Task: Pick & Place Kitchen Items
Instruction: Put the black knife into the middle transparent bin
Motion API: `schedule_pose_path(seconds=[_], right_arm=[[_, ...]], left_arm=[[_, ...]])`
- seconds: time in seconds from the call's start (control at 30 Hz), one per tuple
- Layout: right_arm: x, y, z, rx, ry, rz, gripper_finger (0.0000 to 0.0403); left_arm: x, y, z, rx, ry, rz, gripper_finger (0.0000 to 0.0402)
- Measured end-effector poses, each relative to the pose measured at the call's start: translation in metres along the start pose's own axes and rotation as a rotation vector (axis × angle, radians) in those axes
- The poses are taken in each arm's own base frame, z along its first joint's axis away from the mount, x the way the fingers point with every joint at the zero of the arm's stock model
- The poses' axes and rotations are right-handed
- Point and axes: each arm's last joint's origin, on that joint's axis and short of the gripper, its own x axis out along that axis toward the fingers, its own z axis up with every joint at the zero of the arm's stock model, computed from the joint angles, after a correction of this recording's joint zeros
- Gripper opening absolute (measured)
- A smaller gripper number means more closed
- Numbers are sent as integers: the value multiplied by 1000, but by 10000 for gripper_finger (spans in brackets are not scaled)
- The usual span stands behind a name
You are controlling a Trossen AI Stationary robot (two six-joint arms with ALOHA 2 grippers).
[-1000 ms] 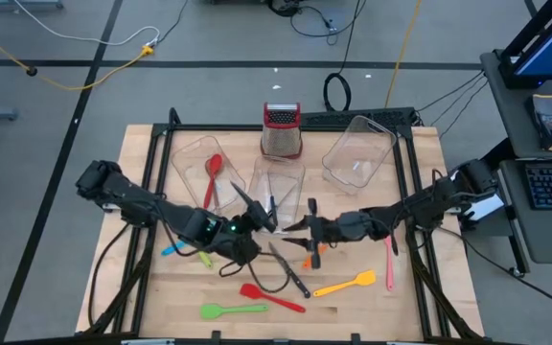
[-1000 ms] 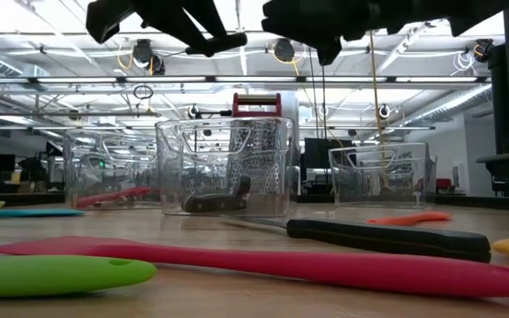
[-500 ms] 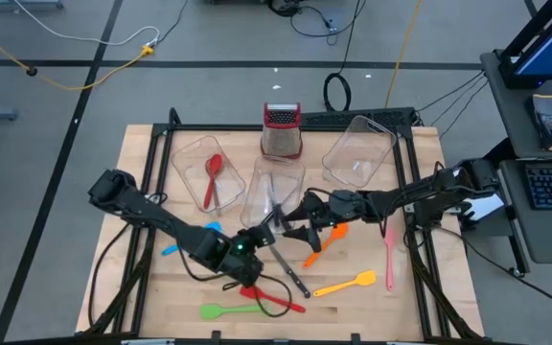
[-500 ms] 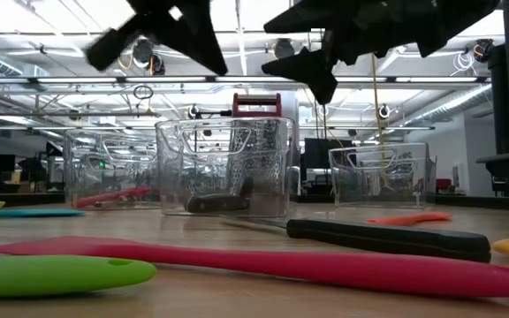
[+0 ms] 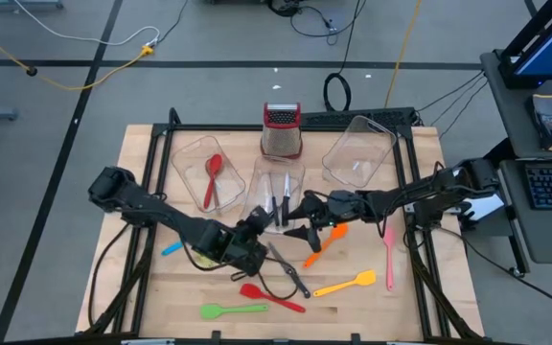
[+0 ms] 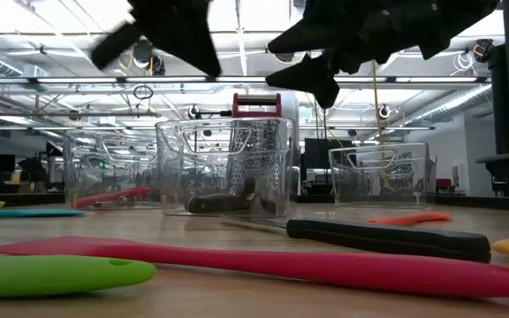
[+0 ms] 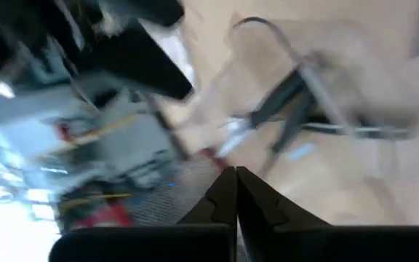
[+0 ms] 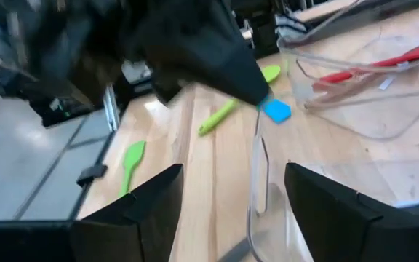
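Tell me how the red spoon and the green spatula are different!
The red spoon lies inside a clear tub at the table's left rear; the green spatula lies on the bare wooden table near the front edge. The spoon points front to back, while the spatula lies crosswise. One is red, the other green. Neither is being held by a gripper.

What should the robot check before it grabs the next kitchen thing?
1. Right gripper jaws open: ok.
2. Left gripper empty: ok, jaws shut with nothing visible between them.
3. Middle tub upright: ok.
4. Black knife lying uncovered, nothing on top: ok.
5. Both grippers clear of each other: cannot tell, they hang close together by the middle tub.
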Motion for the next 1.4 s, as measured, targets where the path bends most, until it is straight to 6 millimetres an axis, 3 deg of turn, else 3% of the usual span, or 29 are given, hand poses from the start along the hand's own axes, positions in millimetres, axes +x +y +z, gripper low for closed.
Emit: schedule_pose_path(seconds=[0.2,0.43,0.63,0.8,0.93,1.2,1.4], right_arm=[[-3,2,-4,-45,67,11,220],[-9,15,-4,-127,84,98,187],[-19,36,-12,-170,159,145,134],[-22,57,-19,-224,166,219,87],[-24,73,-26,-265,167,280,57],[-24,100,-40,-292,144,372,28],[-17,106,-47,-311,176,231,41]], left_arm=[[-24,-4,2,-361,-177,-242,2],[-39,-16,17,-629,-275,-443,1],[-53,-30,23,-690,-277,-455,1],[-50,-51,22,-740,-335,-458,1],[-49,-65,5,-810,-418,-455,1],[-56,-92,-52,-964,-738,-456,2],[-58,-118,-98,-1049,-912,-432,1]])
